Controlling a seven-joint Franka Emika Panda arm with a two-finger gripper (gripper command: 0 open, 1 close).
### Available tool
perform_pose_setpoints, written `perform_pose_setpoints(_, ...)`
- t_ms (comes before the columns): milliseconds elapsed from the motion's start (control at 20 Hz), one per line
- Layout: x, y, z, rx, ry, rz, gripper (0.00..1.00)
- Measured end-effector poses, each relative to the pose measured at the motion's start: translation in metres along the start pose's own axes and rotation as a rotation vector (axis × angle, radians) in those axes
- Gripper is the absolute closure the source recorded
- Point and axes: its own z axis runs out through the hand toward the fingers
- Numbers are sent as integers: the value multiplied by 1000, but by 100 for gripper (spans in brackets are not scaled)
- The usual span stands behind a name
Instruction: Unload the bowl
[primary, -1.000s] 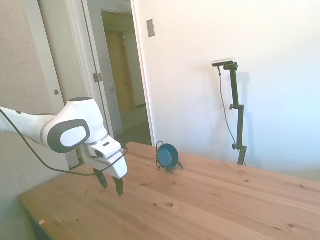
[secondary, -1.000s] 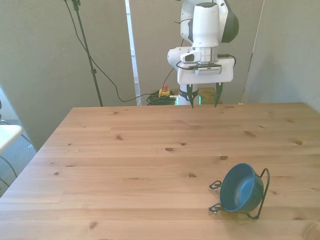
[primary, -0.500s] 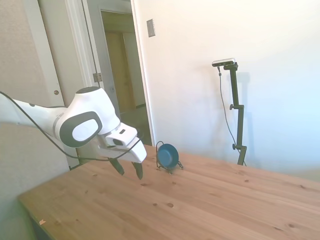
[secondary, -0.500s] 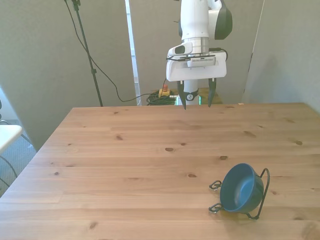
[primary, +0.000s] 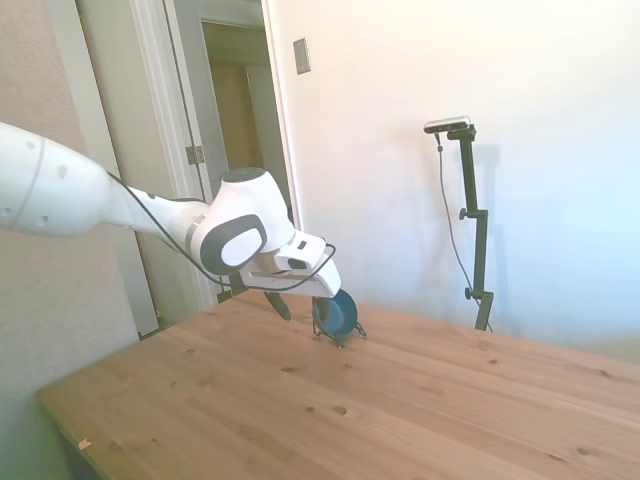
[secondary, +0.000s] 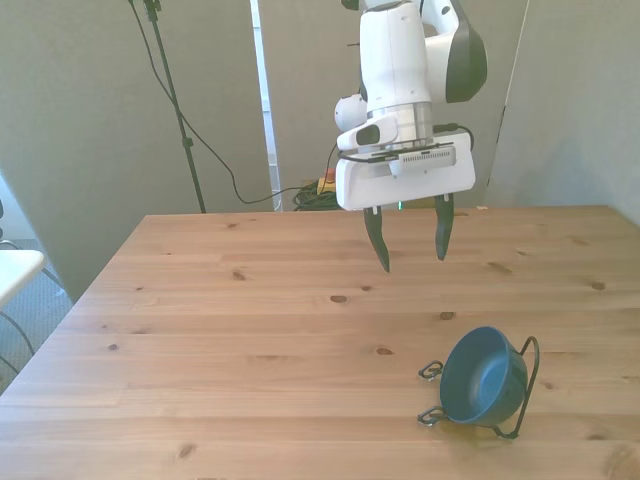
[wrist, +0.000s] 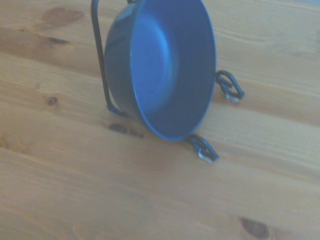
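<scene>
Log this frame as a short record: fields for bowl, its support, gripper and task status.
bowl: dark blue bowl, tilted on its side, opening toward the side camera
support: thin black wire rack on the wooden table
gripper: gripper open, empty, in the air short of the bowl
contact: none
task status: bowl not yet unloaded

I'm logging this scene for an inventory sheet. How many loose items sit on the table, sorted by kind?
Bowls: 1, the dark blue-teal bowl, propped on edge in the rack.
Wire racks: 1, the thin black wire rack holding it.
Total: 2 items on the wooden table.
</scene>
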Motion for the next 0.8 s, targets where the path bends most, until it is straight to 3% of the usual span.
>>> perform_pose_setpoints(450,17,-24,8,42,5,-53,0)
perform_pose_setpoints(800,22,-42,36,103,8,-129,0)
